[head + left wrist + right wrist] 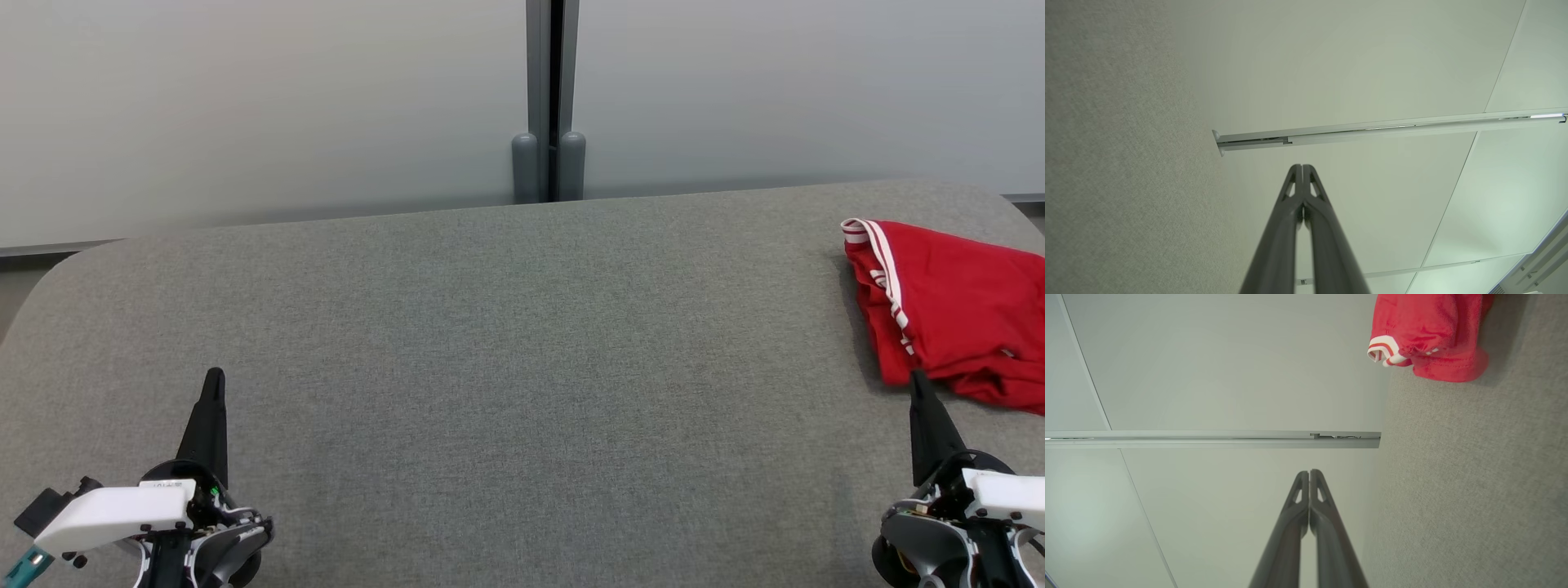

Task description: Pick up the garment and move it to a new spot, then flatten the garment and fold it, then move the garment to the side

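At the near edge of the grey worktop (522, 343), the left gripper (214, 380) and right gripper (918, 382) both have their jaws pressed fully together, holding nothing. A red garment (955, 302) with white-striped trim lies folded at the worktop's right end, just beyond the right gripper's tip.

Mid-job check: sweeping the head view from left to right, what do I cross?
left tool → pair of grey posts at the wall seam → red garment with white-striped trim.
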{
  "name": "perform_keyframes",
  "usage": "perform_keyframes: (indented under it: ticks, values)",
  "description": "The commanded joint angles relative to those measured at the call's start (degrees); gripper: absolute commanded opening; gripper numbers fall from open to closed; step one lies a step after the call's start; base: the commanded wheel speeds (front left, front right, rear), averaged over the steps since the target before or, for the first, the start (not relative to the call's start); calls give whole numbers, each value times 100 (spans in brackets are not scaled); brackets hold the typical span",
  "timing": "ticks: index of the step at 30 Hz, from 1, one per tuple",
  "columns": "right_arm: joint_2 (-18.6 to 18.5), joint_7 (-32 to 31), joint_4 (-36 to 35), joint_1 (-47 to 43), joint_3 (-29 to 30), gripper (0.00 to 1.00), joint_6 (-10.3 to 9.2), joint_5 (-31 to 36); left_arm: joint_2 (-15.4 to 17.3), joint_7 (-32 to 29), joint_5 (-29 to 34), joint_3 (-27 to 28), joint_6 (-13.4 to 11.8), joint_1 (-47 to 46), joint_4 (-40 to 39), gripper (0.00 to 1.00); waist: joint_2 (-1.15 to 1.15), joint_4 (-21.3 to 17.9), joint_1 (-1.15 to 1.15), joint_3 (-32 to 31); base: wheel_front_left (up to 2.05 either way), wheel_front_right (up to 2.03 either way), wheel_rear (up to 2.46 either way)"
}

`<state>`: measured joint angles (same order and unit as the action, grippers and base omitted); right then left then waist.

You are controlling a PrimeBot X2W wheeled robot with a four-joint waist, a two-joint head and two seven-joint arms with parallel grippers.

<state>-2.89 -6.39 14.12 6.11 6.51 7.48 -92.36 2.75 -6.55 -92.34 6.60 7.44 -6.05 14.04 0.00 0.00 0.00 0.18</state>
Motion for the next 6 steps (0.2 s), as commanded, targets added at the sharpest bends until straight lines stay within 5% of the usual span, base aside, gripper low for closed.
perform_keyframes:
  ticks: [1,6]
  values:
    - [-1,-19,6,40,6,0,2,-12,13,-22,-8,20,26,-46,7,0,0,0,0,0,0,0,0]
    - [0,-20,6,39,7,0,2,-11,13,-23,-9,19,26,-46,7,0,0,0,0,0,0,0,0]
